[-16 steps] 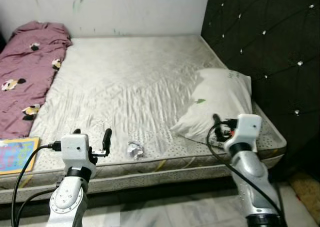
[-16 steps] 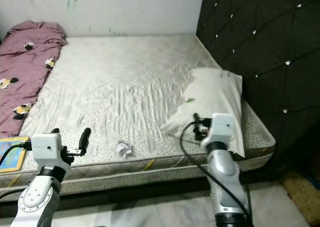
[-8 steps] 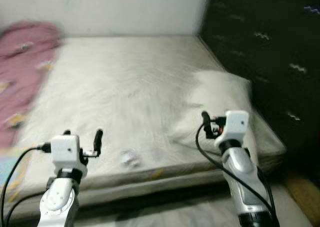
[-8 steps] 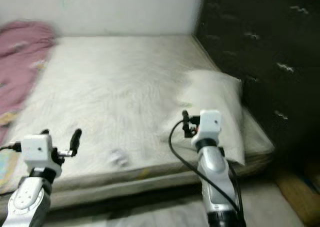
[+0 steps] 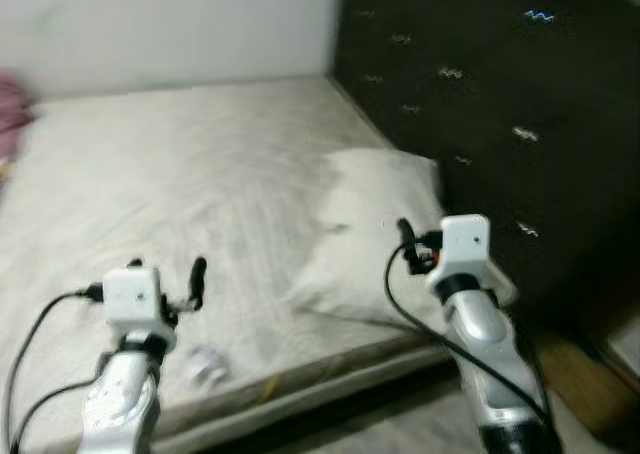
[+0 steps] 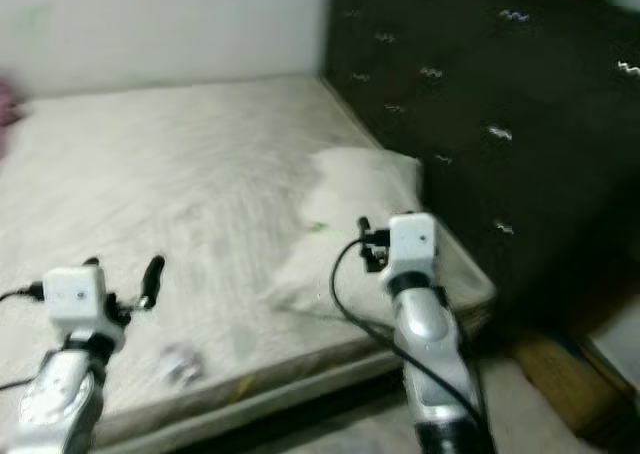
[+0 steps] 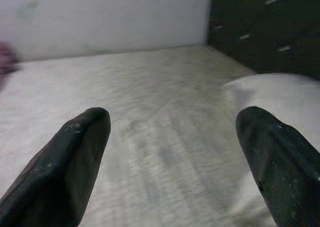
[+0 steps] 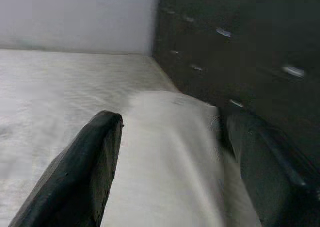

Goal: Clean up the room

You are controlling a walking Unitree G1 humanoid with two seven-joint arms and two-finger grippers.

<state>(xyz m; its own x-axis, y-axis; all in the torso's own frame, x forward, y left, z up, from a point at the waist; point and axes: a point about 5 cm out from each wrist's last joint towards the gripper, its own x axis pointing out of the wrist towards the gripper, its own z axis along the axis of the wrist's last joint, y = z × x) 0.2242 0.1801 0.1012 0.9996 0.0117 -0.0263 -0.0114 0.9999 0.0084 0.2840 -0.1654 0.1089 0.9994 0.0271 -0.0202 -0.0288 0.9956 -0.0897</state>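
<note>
A small crumpled piece of white paper [image 5: 205, 366] lies near the front edge of the pale mattress [image 5: 200, 174]. A white pillow [image 5: 375, 224] rests at the mattress's right end, against the dark headboard. My left gripper [image 7: 172, 137] is open and empty, held above the mattress's front edge just left of the paper. My right gripper [image 8: 172, 132] is also open and empty, hovering over the pillow's near corner. The views are blurred by motion.
A black tufted headboard [image 5: 480, 94] stands along the right side, and a white wall [image 5: 150, 24] runs behind the bed. A sliver of pink blanket [image 5: 8, 114] shows at the far left. A brown mat [image 5: 590, 379] lies on the floor at lower right.
The camera has swung to the right, so the pink blanket and the colourful book have slid out at the left. Both arms have moved, grippers still open.
</note>
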